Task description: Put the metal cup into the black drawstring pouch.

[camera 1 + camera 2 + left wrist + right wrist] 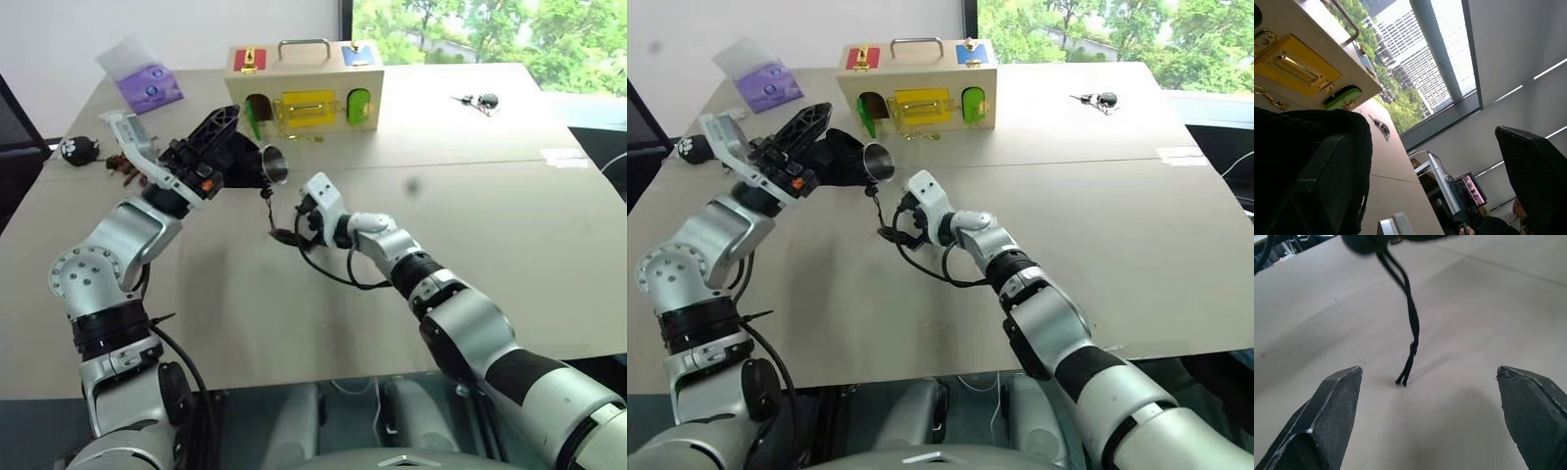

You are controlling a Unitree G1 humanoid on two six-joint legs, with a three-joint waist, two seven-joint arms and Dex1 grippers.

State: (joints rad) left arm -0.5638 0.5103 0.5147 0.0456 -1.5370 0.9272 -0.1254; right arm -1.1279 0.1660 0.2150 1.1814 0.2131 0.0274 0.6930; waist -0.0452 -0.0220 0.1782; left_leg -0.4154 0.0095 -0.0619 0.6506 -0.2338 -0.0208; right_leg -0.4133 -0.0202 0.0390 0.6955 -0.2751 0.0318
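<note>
While the left gripper (230, 147) holds the black drawstring pouch (838, 157) spread above the table (470, 245), the metal cup (273, 164) sits half inside its mouth; right gripper (904, 217) gapes empty beneath. A tilt could spill the cup.

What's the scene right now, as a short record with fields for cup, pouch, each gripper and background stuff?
cup: metal cup sticks partway out of the pouch's mouth
pouch: black pouch held up above the table; its cord dangles
left gripper: holds the pouch
right gripper: open, empty, below the cord
background: wooden latch box, keys
</note>
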